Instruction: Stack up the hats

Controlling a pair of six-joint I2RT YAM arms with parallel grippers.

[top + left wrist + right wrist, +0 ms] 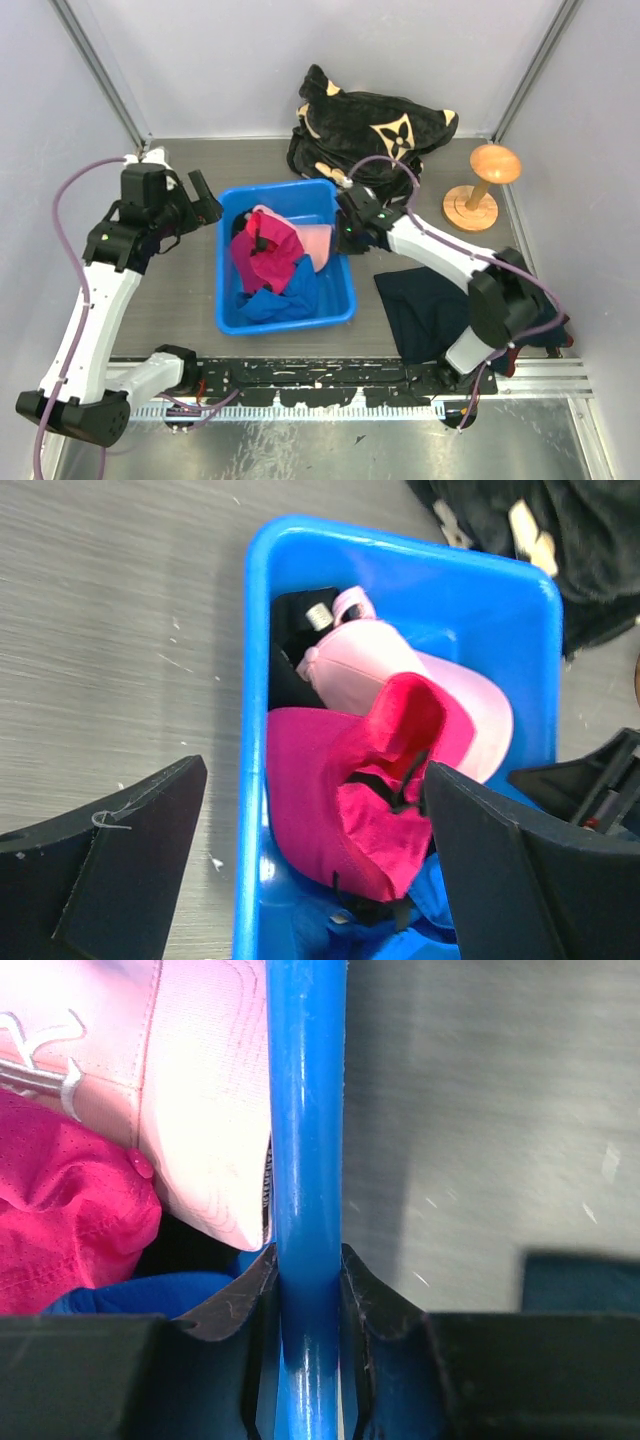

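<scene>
Hats [270,262]: soft fabric, heaped in glossy blue plastic bin [252,680]; magenta hat [330,810] prob. mesh, pink hat [400,670] smooth, curved brim. R tool [305,1280] clamps thin bin wall; L tool [315,780] wide open.

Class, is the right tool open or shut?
Shut: the right tool clamps the blue bin at its rim, fingers pressing both sides.

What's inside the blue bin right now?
The blue bin holds a magenta cap on top, a light pink cap beside it, a royal blue cap underneath. A black cap is mostly covered; anything beneath them is hidden.
</scene>
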